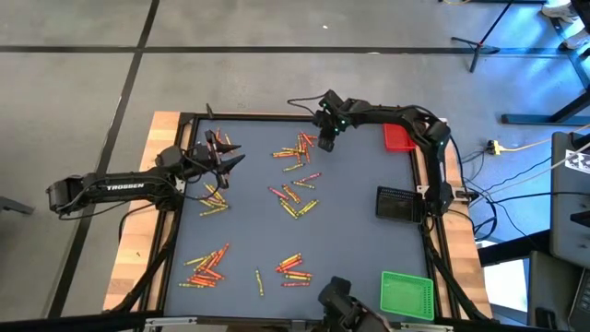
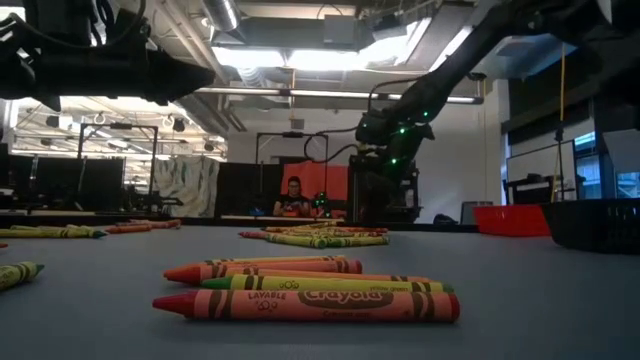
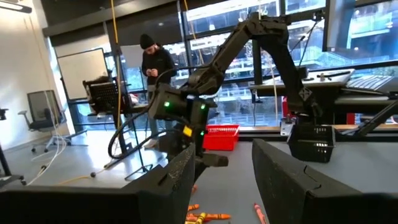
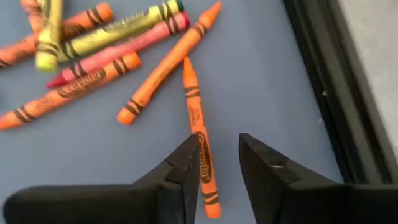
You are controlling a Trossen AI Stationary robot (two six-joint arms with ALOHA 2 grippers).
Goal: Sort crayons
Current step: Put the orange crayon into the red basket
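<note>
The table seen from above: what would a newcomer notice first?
First, crayons strewn in small heaps over the grey table. Next, the right claw at the far heap, jaws apart over an orange crayon on the surface. A red tray sits in the far right corner.

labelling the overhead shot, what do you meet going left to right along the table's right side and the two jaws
left gripper → right gripper → red tray / black tray / green tray, these three at about the same place in the order.
</note>
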